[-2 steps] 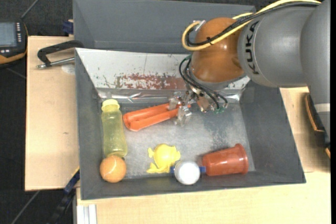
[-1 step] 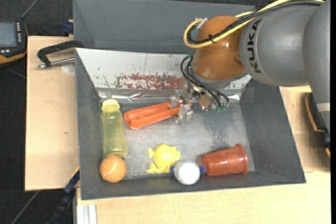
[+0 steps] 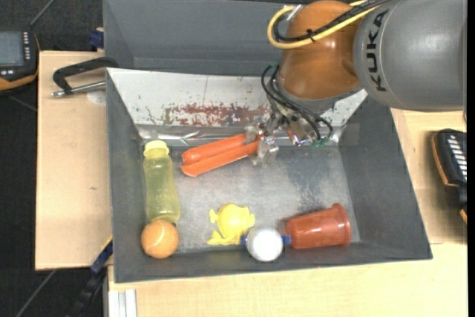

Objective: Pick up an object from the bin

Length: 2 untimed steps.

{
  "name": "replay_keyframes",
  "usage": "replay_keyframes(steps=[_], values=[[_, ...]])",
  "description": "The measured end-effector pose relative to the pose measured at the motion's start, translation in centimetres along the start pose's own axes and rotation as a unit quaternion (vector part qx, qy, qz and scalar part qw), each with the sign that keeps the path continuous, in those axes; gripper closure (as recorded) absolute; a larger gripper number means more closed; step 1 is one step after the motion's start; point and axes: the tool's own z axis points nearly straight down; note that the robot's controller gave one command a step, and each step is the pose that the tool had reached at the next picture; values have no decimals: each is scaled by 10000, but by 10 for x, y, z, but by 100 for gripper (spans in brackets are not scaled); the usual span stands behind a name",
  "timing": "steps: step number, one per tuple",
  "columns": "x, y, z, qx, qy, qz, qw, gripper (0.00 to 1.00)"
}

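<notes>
Orange tongs (image 3: 215, 154), or a two-limbed tool much like them, lie aslant near the back of the grey bin (image 3: 185, 33), with the joined end pointing right. The end effector (image 3: 263, 141) sits low at that right end, touching or just above it. The view does not settle whether it is released or clenched, nor whether the tool is truly caught in it.

The step in hand looks like securing a grip on the tongs. To do it well, the end effector should close across the narrow joined end, not the splayed limbs, which could spring or slip. It should sit squarely over the tool before any lift. Because the tool is long and gripped at one end, it will likely droop and swing, so a straight, gentle rise suits it. The sloping back wall is near, so there is little room to drift that way.

The yellow bottle (image 3: 159, 185), orange ball (image 3: 159, 239), yellow toy (image 3: 231, 223), white ball (image 3: 265, 244) and red cup (image 3: 319, 228) lie along the left and front.
</notes>
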Motion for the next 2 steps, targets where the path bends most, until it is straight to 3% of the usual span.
replay_keyframes(steps=[1, 2], values=[[-3, 2, -61, 4, -23, 103, 9999, 100], [7, -4, -129, 0, -21, 147, 9999, 100]])
